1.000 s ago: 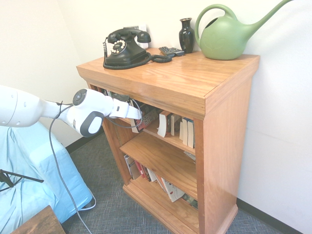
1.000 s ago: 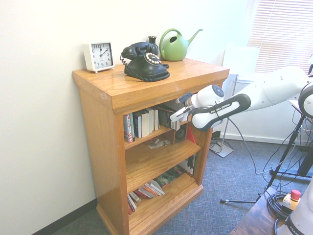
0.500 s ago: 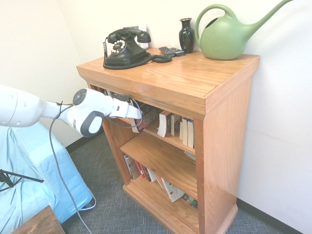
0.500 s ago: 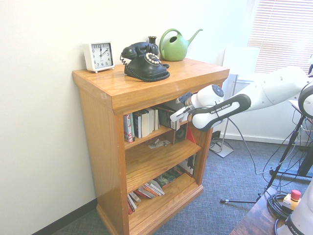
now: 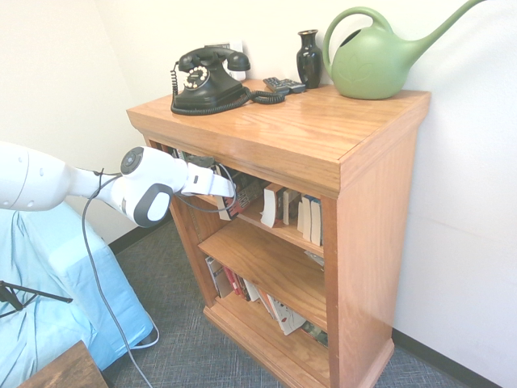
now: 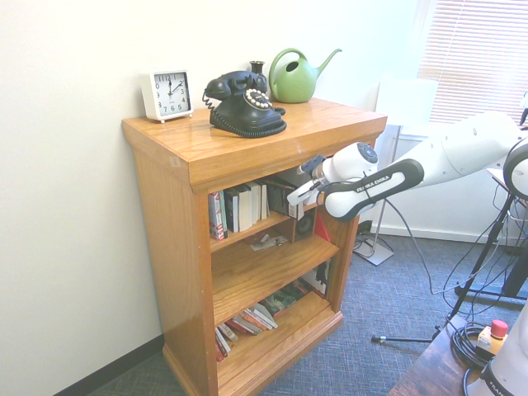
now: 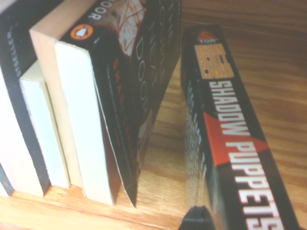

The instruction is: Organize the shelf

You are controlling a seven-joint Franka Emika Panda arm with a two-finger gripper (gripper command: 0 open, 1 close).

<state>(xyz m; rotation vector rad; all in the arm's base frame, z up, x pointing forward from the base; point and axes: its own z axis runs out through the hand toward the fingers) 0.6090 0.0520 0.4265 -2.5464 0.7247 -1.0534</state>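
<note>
Presently, the gripper (image 6: 292, 199) is at the front of the shelf (image 5: 373, 242), by its upper tier; fingers closed on the Shadow Puppets book; the orange-brown bookcase stands directly ahead of the gripper and extends above and below it.

Risk: a push with closed fingers could tip the Shadow Puppets book (image 7: 238, 143), which is held between the fingers with a gap between it and the paperback with the orange logo (image 7: 136, 62); likely causes, a slanting push or contact too high; a raised wrist could knock the overhanging top; pushing too far could jam the row.

Shelf appearance: oak grain, thick top, solid side panels; uneven row beside the gripper, some books jutting further forward; below it, the middle tier holds some small pale items (image 6: 266, 241), too small to name; lower still, leaning books (image 6: 252, 320); above the gripper, on the top, the black telephone (image 5: 208, 89), dark vase (image 5: 308, 63), green watering can (image 5: 373, 66) and white clock (image 6: 169, 96); organizing looks unfinished.
</note>
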